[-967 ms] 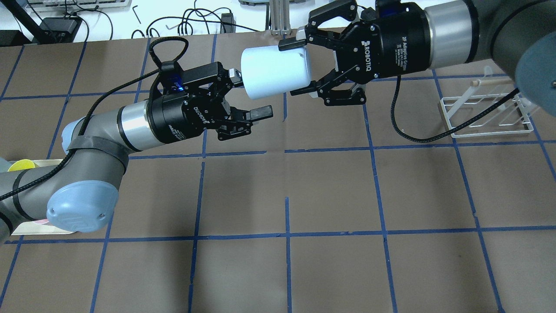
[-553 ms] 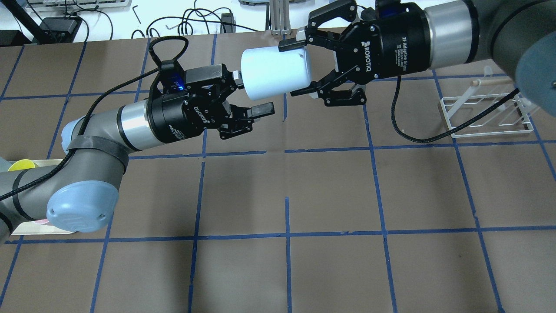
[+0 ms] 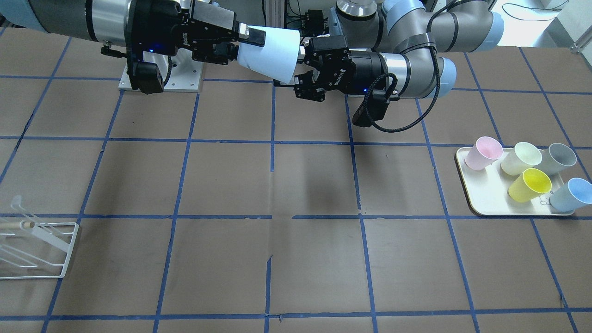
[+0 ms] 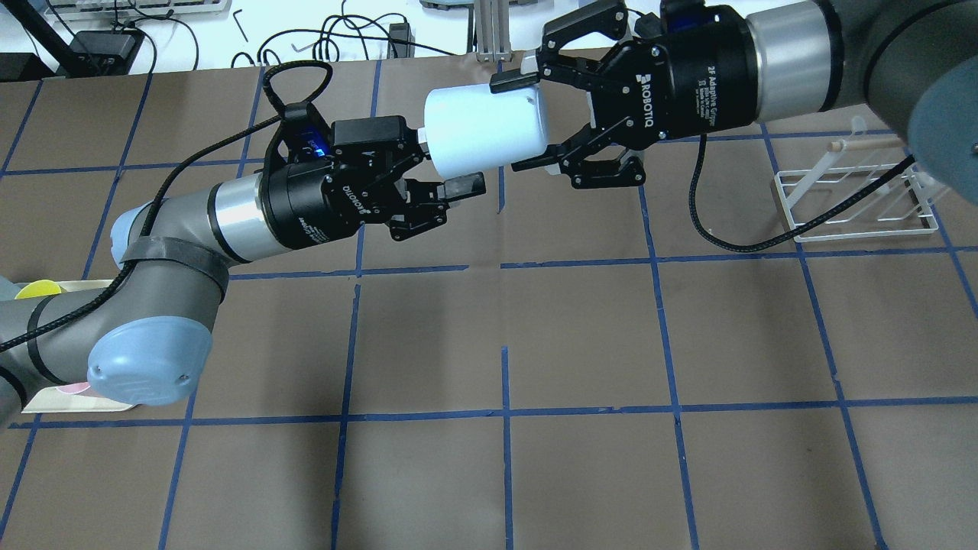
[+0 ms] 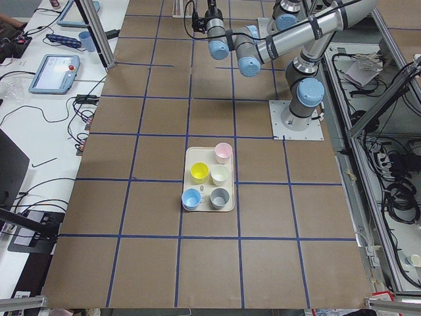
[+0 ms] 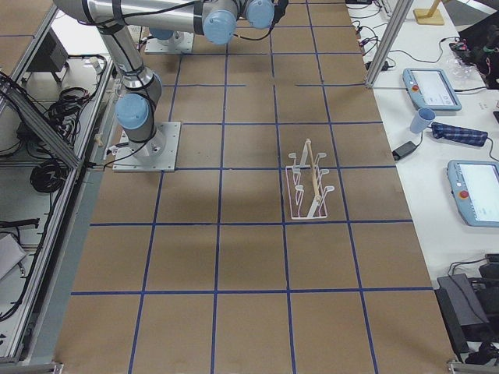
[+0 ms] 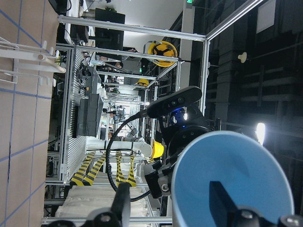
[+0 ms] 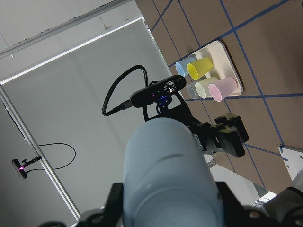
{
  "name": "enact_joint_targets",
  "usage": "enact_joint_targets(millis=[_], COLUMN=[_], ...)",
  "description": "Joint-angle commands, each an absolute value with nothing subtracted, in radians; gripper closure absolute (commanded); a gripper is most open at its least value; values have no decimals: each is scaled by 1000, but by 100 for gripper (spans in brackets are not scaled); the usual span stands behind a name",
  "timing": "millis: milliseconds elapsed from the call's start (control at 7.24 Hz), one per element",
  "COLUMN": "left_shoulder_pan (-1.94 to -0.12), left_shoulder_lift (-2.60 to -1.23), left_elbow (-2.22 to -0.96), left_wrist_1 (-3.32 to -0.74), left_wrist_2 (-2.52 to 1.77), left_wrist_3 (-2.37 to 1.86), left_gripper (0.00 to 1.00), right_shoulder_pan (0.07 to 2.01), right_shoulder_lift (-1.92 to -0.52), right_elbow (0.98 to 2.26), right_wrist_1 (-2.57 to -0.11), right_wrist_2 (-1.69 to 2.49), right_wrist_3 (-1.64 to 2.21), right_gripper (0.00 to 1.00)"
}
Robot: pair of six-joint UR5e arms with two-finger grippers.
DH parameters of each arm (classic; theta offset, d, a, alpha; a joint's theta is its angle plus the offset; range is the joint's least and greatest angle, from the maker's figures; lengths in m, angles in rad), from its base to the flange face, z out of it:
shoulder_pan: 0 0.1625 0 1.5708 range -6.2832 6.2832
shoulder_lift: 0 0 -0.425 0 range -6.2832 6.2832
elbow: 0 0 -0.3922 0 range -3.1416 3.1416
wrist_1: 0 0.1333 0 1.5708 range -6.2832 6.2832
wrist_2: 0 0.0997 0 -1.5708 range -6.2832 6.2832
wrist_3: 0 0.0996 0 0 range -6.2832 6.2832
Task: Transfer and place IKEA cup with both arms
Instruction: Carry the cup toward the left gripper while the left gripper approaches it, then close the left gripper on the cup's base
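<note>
Reading your overhead view from the near side: the left gripper (image 4: pixel 445 160) has its jaws spread wide and gripping nothing, with one finger along the cup's outer wall and the other at its rim. Between those jaws you find the mouth end of the IKEA cup (image 4: pixel 477 126). It is pale sky-blue, smooth, tapered, handleless, and lies sideways in the air. Farther on, the right gripper (image 4: pixel 516 121) clamps its narrow base end.

IKEA cup (image 4: pixel 481 126): pale blue tumbler, on its side in mid-air, upper centre; base clamped by right gripper (image 4: pixel 516 121), left gripper (image 4: pixel 446 160) spread astride its rim.
</note>
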State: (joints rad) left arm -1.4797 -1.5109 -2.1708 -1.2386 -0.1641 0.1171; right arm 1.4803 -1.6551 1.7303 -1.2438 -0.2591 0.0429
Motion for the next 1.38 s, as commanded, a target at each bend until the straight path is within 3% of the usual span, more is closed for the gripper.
enact_joint_targets(millis=[0, 553, 829, 967, 1105, 1243], left_shoulder_pan=[-1480, -1480, -1480, -1480, -1480, -1480], left_shoulder_lift=[-1514, -1516, -1503, -1500, -1499, -1497], left_elbow=[-2169, -2169, -2169, -2168, -2168, -2168], left_wrist_1=[-1221, -1189, -1187, -1187, -1186, -1186], left_wrist_2=[-167, -167, -166, -166, -164, -163], left_wrist_3=[117, 117, 118, 118, 120, 120], left_gripper=[38, 63, 87, 100, 100, 100], right_shoulder_pan=[1480, 1480, 1480, 1480, 1480, 1480], right_shoulder_lift=[-1657, -1657, -1657, -1657, -1657, -1658], right_elbow=[1730, 1730, 1730, 1730, 1730, 1729], right_wrist_1=[-1241, -1241, -1243, -1243, -1244, -1244], right_wrist_2=[-262, -262, -267, -267, -268, -267], right_wrist_3=[43, 41, 41, 41, 41, 38], right_gripper=[37, 35, 27, 17, 0, 0])
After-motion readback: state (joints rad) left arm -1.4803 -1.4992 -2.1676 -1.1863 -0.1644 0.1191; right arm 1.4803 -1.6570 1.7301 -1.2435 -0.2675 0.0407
